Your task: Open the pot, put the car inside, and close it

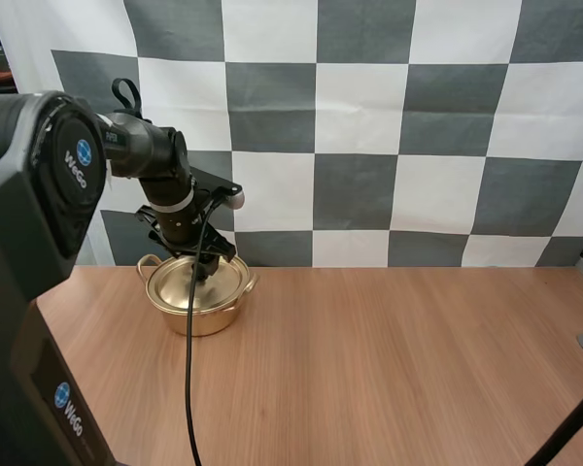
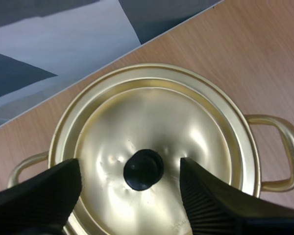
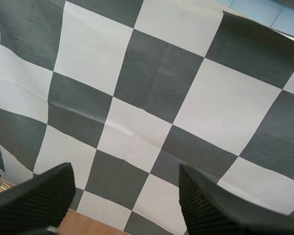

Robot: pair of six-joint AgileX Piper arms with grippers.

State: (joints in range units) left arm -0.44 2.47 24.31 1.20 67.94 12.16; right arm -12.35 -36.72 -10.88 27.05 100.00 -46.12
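We are holding our left gripper (image 2: 130, 165) open astride the round black knob (image 2: 143, 169) of the golden metal lid (image 2: 157, 117) on the two-handled golden pot (image 1: 196, 316), far left on the wooden table (image 1: 398, 369), our right gripper (image 3: 125, 174) likewise open; an off-centre pinch could slip off.

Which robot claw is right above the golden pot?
The left gripper: its open fingers stand either side of the black knob on the lid of the pot. The right gripper is open too, but with nothing between its fingers.
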